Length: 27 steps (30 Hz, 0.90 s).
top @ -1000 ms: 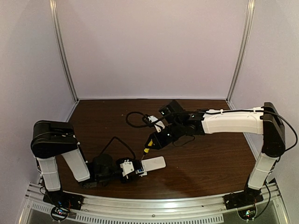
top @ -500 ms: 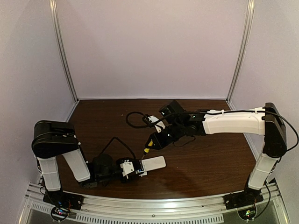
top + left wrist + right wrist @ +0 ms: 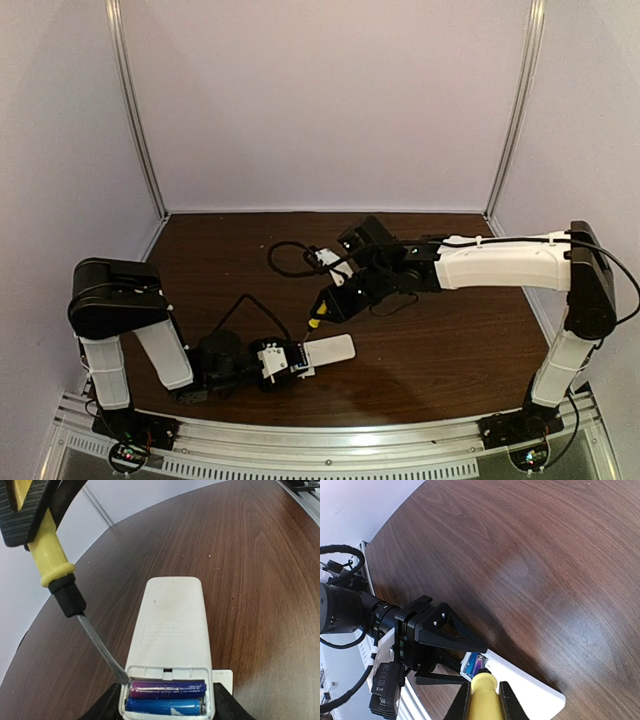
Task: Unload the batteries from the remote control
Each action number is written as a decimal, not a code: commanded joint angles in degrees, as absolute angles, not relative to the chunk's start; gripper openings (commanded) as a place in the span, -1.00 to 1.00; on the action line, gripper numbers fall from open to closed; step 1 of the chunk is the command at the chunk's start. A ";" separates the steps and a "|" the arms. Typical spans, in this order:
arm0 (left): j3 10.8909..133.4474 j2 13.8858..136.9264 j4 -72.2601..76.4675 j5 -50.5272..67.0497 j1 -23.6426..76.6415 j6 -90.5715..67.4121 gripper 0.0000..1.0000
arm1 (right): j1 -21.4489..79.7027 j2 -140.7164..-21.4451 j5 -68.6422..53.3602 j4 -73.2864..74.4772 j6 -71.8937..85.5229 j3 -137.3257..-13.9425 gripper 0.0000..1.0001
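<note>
Remote control: lay flat on the dark wood tabletop, back side up, battery bay uncovered at the end nearest the left arm
Left gripper: fingers clamped on the two long sides of the remote control at the bay end
Batteries: both sat in the bay, side by side across its width; upper cell looked purple, lower one blue
Screwdriver: yellow handle, black collar, slanted down from the upper left; blade tip at the bay's left corner, against the end of the upper cell
Right gripper: fingers pressed tight on the yellow handle, above the bay
White piece: small flat corner showing just beside the remote control by the right finger; possibly the cover, too little visible to be sure
</note>
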State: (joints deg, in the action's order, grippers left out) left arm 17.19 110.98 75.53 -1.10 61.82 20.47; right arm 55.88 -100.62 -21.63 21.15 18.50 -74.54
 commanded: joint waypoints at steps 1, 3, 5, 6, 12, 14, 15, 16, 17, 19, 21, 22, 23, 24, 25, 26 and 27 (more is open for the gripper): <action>18.23 112.99 90.90 -5.10 61.25 26.89 -0.86 | 57.80 -102.47 -18.68 29.82 19.06 -73.41 -1.00; 18.26 113.03 90.96 -5.13 61.26 26.87 -0.86 | 58.12 -102.17 -18.39 30.12 19.20 -73.66 -1.00; 18.24 113.03 90.97 -5.10 61.25 26.81 -0.86 | 58.35 -101.89 -18.04 30.49 19.33 -73.94 -1.00; 18.28 113.03 90.97 -5.10 61.26 26.81 -0.86 | 58.48 -101.81 -17.88 30.72 19.41 -74.06 -1.00; 18.28 113.03 90.97 -5.19 61.26 26.81 -0.86 | 59.31 -101.10 -16.92 31.44 19.60 -74.48 -1.00; 18.28 113.07 90.97 -5.25 61.24 26.83 -0.86 | 59.54 -100.87 -16.64 31.74 19.77 -74.68 -1.00; 18.26 113.10 90.98 -5.27 61.26 26.81 -0.86 | 59.70 -100.75 -16.55 31.84 19.74 -74.77 -1.00; 18.28 113.09 90.97 -5.33 61.26 26.81 -0.86 | 59.83 -100.64 -16.46 31.96 19.82 -74.86 -1.00; 18.28 113.10 90.97 -5.40 61.22 26.78 -0.86 | 60.02 -100.59 -16.21 32.15 19.97 -75.00 -1.00; 18.35 113.16 90.97 -5.68 61.26 26.80 -0.86 | 60.24 -100.33 -15.91 32.30 20.28 -74.97 -1.00; 18.45 113.29 90.97 -5.95 61.25 26.81 -0.86 | 60.59 -99.95 -15.44 32.30 20.66 -74.69 -1.00; 18.43 113.33 90.97 -5.97 61.26 26.81 -0.86 | 60.70 -99.77 -15.20 32.22 20.81 -74.55 -1.00; 18.45 113.37 90.97 -6.04 61.24 26.81 -0.86 | 60.85 -99.49 -15.03 32.22 20.97 -74.40 -1.00; 18.41 113.38 90.97 -6.06 61.25 26.82 -0.86 | 60.94 -99.24 -14.57 32.36 21.20 -74.36 -1.00; 18.52 113.38 90.90 -6.11 61.26 26.82 -0.86 | 61.12 -98.97 -14.22 32.49 21.39 -74.36 -1.00; 18.54 113.38 90.84 -6.19 61.26 26.81 -0.85 | 61.25 -98.64 -13.89 32.59 21.56 -74.31 -1.00; 18.61 113.44 90.73 -6.38 61.26 26.88 -0.86 | 61.34 -98.29 -13.44 32.70 21.80 -74.35 -1.00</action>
State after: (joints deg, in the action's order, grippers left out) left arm 17.52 111.39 76.34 -1.43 61.93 23.05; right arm 59.72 -98.96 -14.33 25.50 20.16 -75.81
